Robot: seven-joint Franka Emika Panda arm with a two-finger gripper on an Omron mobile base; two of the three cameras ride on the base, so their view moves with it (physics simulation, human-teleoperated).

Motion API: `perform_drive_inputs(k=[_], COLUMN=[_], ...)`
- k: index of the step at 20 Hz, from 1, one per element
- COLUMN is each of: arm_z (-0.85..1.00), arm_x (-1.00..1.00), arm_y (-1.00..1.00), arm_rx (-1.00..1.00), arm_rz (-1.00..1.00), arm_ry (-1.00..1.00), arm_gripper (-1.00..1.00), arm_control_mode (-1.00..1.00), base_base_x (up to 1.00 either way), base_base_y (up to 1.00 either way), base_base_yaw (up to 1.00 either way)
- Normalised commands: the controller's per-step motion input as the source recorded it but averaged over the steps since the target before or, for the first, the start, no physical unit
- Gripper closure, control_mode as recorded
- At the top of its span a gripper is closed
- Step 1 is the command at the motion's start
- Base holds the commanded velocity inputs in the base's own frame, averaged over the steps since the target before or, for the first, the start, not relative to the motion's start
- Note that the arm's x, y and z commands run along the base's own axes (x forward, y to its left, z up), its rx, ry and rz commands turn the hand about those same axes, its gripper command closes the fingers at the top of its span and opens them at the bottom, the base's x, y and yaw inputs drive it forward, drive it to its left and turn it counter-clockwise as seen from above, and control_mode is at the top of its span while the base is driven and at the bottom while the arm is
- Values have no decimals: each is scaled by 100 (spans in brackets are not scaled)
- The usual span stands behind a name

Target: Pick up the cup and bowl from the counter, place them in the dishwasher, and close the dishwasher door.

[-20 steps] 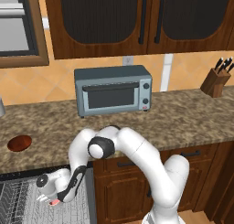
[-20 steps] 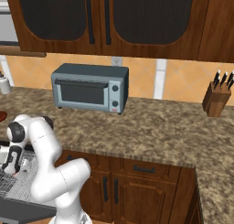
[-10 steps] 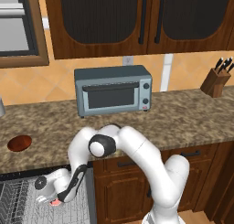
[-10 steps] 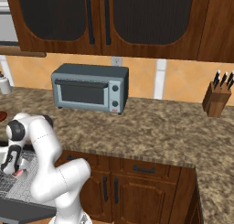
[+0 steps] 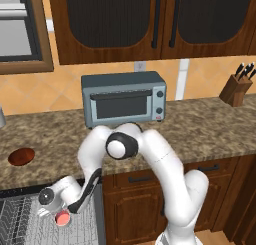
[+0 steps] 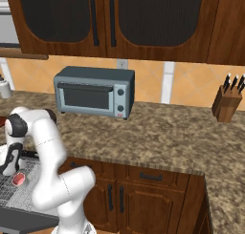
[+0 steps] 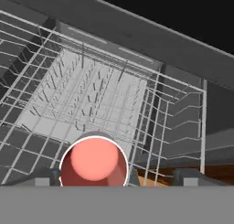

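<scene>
The pink-red cup (image 5: 62, 218) with its thin light rim stands low in the dishwasher's wire rack (image 5: 20, 224). My gripper (image 5: 59, 211) hangs just above it, open. In the hand view the cup (image 7: 93, 162) sits between the widely spread fingertips (image 7: 43, 176), clear of both. The right base view also has the cup (image 6: 19, 179) on the rack (image 6: 7, 192), under my hand. The reddish-brown bowl (image 5: 21, 156) rests on the granite counter (image 5: 60, 134) at the left. The dishwasher door (image 6: 28, 218) lies folded down below the rack.
A grey toaster oven (image 5: 124, 97) stands at the back of the counter, with a knife block (image 5: 236, 87) at the far right. Wooden cabinets (image 5: 145, 199) with dark handles are right of the dishwasher. Rack tines (image 7: 87, 90) stand upright beyond the cup.
My hand has risen a little over the rack. The cup stays low in the rack, and the bowl has not moved.
</scene>
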Motion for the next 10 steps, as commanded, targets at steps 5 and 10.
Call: perform_drive_inputs(k=[5,10], arm_z=[100,100], arm_x=[0,-1], arm_y=[0,0], arm_rx=[15,16], arm_rz=[18,21], arm_ry=[0,-1], arm_gripper=[-100,-100], arm_control_mode=[-100,-100], base_base_x=[0,0], base_base_y=[0,0], base_base_yaw=[0,0])
